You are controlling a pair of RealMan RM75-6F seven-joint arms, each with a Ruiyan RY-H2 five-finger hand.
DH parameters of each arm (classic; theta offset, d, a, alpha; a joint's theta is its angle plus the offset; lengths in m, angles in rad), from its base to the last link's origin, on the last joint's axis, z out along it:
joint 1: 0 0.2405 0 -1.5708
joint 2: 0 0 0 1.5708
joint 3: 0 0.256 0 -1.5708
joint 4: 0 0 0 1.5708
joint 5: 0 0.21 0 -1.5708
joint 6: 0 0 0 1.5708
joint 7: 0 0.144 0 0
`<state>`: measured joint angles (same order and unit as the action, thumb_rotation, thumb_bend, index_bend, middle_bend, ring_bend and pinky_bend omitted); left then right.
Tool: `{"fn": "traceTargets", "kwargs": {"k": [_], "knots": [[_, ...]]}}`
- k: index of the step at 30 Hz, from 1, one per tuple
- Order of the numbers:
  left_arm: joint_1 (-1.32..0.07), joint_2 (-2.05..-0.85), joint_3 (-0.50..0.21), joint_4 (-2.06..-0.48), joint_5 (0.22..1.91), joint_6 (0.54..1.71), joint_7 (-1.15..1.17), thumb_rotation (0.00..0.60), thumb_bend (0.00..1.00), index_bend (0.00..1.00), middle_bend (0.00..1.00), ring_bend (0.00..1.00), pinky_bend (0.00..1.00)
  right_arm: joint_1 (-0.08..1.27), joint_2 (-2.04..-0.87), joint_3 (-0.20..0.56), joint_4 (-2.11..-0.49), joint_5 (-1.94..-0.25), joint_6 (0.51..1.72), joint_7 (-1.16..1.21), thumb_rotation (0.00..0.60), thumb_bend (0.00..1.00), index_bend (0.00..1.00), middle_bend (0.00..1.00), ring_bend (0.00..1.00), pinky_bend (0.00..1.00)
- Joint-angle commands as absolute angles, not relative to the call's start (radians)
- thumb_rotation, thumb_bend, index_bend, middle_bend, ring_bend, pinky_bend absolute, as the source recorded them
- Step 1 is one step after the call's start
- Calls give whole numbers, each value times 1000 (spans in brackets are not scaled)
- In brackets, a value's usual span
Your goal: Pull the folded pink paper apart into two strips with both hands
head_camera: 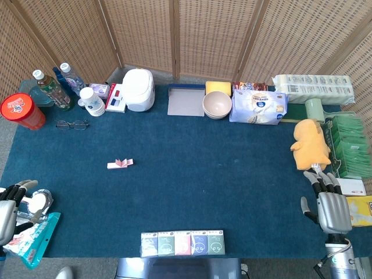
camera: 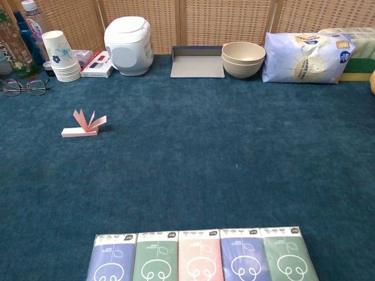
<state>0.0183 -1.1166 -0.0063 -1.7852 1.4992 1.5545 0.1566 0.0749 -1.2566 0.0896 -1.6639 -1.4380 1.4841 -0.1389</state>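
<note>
Folded pink paper [head_camera: 120,164] lies on blue desk [head_camera: 221,174], well in front of white rice cooker [head_camera: 139,89], flaps fanned up, untouched. Left hand [head_camera: 13,200] & right hand [head_camera: 329,200] both spread, holding nothing, far either side of paper.

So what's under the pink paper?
Only the blue cloth shows around the pink paper. The paper lies flat on it with a few flaps sticking up. Whatever is directly beneath is covered, and neither hand touches it.
</note>
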Motion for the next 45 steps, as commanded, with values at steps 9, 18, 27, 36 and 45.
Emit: {"fn": "traceTargets", "kwargs": {"k": [9, 18, 27, 36, 45], "knots": [[20, -1117, -1, -1787, 1514, 1560, 154, 600, 246, 227, 241, 232, 285, 71, -1257, 82, -1662, -1441, 1482, -128, 600, 480, 162, 240, 127, 102], [20, -1102, -1, -1794, 1539, 1573, 146, 600, 246, 227, 241, 232, 285, 57, -1246, 75, -1663, -1458, 1504, -105, 600, 480, 161, 238, 127, 107], [-47, -1076, -40, -1802, 1536, 1504, 148, 600, 246, 227, 242, 232, 285, 57, -1230, 71, -1672, -1457, 1494, -109, 600, 480, 161, 236, 127, 125], [-196, -1040, -122, -1785, 1441, 1304, 152, 600, 246, 232, 496, 521, 593, 61, -1228, 69, -1676, -1435, 1469, -115, 600, 480, 160, 235, 127, 125], [-369, -1075, -173, -1649, 1354, 1069, 146, 600, 242, 299, 906, 928, 919, 77, -1242, 82, -1684, -1404, 1442, -148, 600, 480, 160, 235, 127, 125]]}}
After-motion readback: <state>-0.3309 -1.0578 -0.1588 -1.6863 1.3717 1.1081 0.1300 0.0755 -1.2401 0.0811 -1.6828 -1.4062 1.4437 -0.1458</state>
